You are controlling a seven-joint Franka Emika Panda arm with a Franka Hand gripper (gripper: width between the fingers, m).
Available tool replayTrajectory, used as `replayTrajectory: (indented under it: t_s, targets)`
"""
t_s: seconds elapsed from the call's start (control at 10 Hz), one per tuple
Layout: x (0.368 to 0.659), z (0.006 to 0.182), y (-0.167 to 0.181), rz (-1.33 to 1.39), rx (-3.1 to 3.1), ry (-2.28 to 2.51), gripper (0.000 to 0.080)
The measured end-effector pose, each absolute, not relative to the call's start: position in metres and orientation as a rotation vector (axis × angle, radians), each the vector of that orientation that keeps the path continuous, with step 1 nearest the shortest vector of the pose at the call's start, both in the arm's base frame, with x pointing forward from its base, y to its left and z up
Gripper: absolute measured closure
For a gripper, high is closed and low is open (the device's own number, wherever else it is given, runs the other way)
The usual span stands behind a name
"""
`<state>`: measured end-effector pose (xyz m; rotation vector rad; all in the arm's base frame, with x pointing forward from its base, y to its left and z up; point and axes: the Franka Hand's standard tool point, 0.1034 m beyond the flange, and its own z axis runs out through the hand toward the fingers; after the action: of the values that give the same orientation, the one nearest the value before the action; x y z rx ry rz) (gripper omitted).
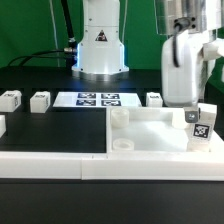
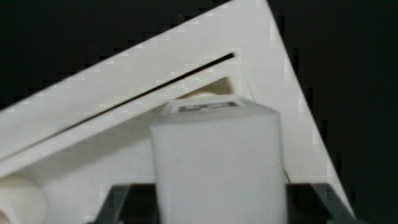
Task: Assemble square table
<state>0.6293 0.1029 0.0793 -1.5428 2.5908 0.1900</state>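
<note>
Now my claw [image 1: 193, 106] grips the short white plastic leg with a black-and-white tag [image 1: 201, 124] at the corner on the exterior view's right of the white square plastic tabletop [image 1: 155, 128] on the black desk [image 1: 50, 125], so I should hold it straight and twist it in slowly.

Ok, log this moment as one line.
gripper: shut on leg | leg: upright at tabletop corner, exterior view's right | seated: cannot tell | other legs: loose beside marker board
</note>
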Motion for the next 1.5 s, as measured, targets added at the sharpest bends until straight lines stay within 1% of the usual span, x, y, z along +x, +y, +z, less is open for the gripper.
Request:
replayTrajectory:
  t_s: [0.4, 0.5, 0.6, 0.7, 0.8, 0.9, 1.0, 1.5]
  targets:
    - [0.6290, 0.0797, 0.1044, 0.174, -1.568, 2.577, 0.0505]
    - [0.6286, 0.0787, 0.1046, 0.174, -1.583, 2.569, 0.0481]
    - [0.6284, 0.0782, 0.1046, 0.174, -1.584, 2.569, 0.0304]
    - [0.6283, 0.0779, 0.1046, 0.174, -1.587, 2.567, 0.0304]
    - [0.6281, 0.0775, 0.1046, 0.174, -1.588, 2.568, 0.0174]
    - [0.6280, 0.0772, 0.1046, 0.174, -1.589, 2.568, 0.0174]
    - [0.6280, 0.0771, 0.1046, 0.174, -1.589, 2.568, 0.0154]
    - [0.6276, 0.0763, 0.1045, 0.175, -1.590, 2.568, 0.0150]
